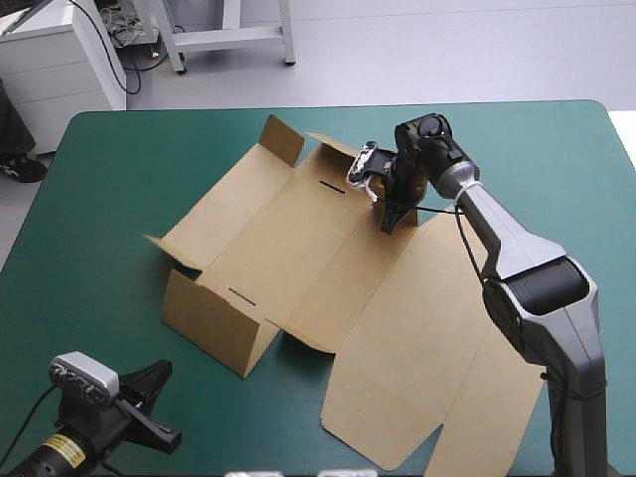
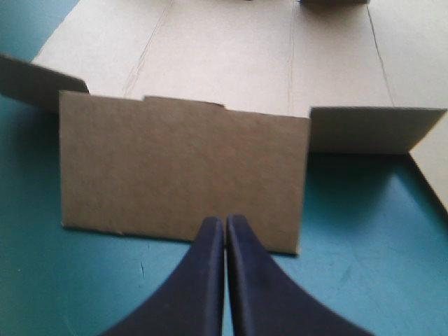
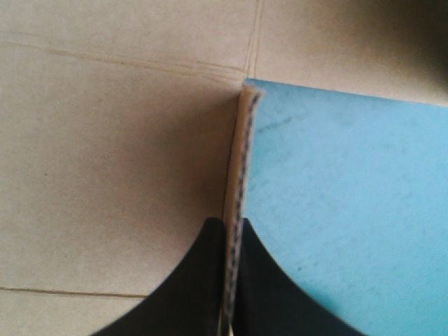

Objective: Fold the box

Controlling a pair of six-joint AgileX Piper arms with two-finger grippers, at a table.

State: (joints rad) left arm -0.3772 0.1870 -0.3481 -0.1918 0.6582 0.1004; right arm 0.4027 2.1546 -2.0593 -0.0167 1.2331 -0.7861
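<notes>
One hold: our right pincer (image 1: 389,221) clamps the box (image 1: 298,248) at its far edge; our left pincer (image 2: 224,222), pressed together, faces the near wall (image 2: 182,175).

Place: lab | white cabinet (image 1: 55,65) w/ cables (image 1: 127,28) | white frame legs (image 1: 229,38)

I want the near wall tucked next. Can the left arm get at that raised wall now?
Probably yes: the wall stands straight ahead of the left gripper, only bare cover between. Its jaws are shut and would need opening first.
</notes>
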